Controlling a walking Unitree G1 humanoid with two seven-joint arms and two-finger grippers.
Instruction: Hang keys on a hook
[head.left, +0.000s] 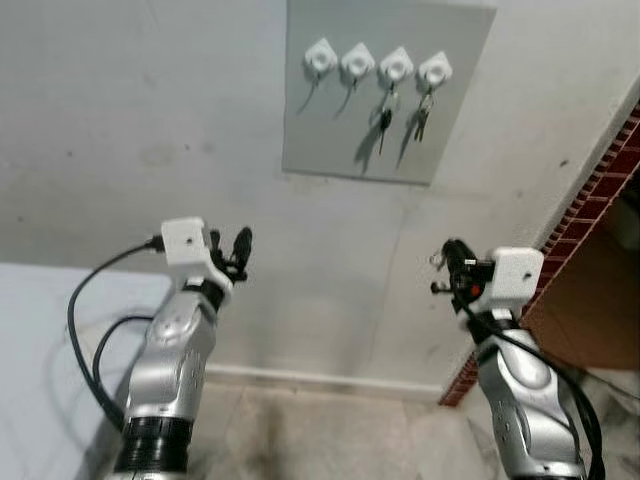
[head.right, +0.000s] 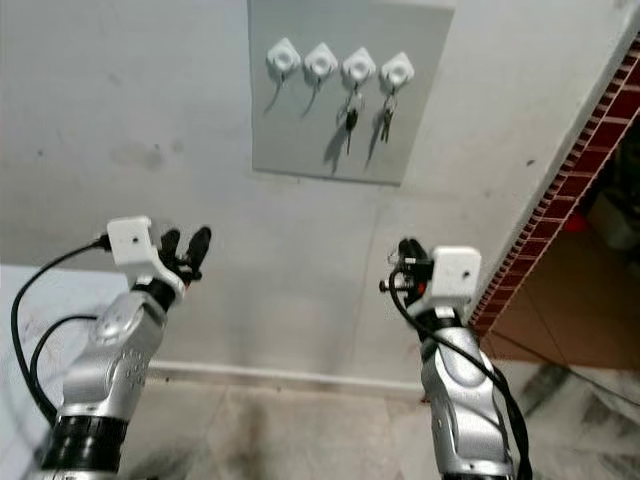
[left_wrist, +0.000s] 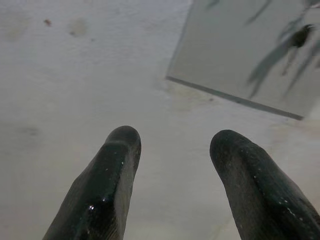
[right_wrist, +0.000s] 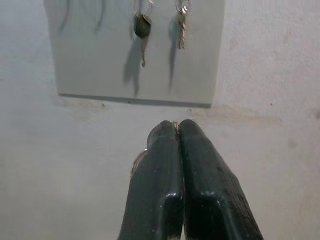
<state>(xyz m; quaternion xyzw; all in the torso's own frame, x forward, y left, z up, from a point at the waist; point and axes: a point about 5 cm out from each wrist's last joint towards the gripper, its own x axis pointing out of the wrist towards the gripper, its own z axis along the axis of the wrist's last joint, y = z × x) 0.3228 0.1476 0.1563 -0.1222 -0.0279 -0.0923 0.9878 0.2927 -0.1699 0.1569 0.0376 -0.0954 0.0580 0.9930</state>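
A flat grey rectangular board (head.left: 388, 95) is fixed high on the pale plastered wall (head.left: 120, 120), carrying a row of four white diamond-shaped hooks (head.left: 378, 65). The two hooks on the robot's left are bare; the third holds a dark-headed key (head.left: 384, 122) and the fourth two small silver keys (head.left: 423, 117), all hanging against the board.

The right gripper (head.left: 447, 262) is raised in front of the wall, below the board and toward its right side, well apart from the hooks. Its two black fingers (right_wrist: 197, 165) are pressed together, and a thin silver key ring (right_wrist: 138, 161) shows at their edge, pinched between them; what hangs from it cannot be made out.

The left gripper (head.left: 232, 250) is lifted at about the same height, below and left of the board, its fingers (left_wrist: 112, 175) spread with nothing between them.

A red brick edge (head.left: 590, 200) runs down at the robot's right, and a white skirting strip (head.left: 320, 380) meets the mottled floor (head.left: 330, 430). Open wall lies between the right gripper and the board.
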